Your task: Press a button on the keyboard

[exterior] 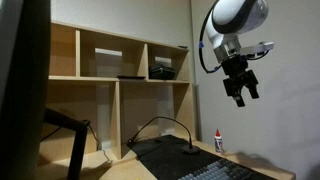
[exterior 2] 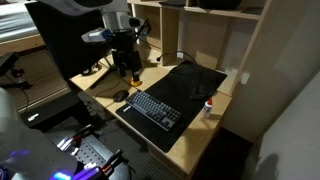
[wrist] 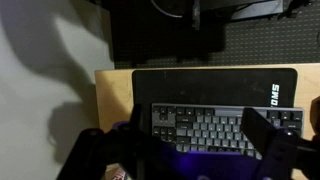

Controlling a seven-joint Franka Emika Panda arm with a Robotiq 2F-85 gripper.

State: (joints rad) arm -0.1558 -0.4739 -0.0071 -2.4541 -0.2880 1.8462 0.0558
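The keyboard point(exterior 2: 153, 108) is dark with rows of greyish keys and lies on the front part of a wooden desk, partly on a black mat point(exterior 2: 192, 80). It shows at the bottom edge of an exterior view point(exterior: 222, 172) and in the wrist view point(wrist: 225, 128). My gripper point(exterior 2: 128, 68) hangs well above the desk, high over the keyboard point(exterior: 240, 90). In the wrist view its two dark fingers point(wrist: 190, 150) stand wide apart with the keyboard seen between them. The gripper is open and empty.
A small white bottle with a red cap point(exterior 2: 209, 106) stands by the keyboard's end point(exterior: 219, 142). A dark mouse point(exterior 2: 120, 95) lies near the other end. Wooden shelves point(exterior: 110, 75) stand behind the desk, with cables point(exterior: 160, 125) on it. A monitor edge point(exterior: 20, 90) looms close.
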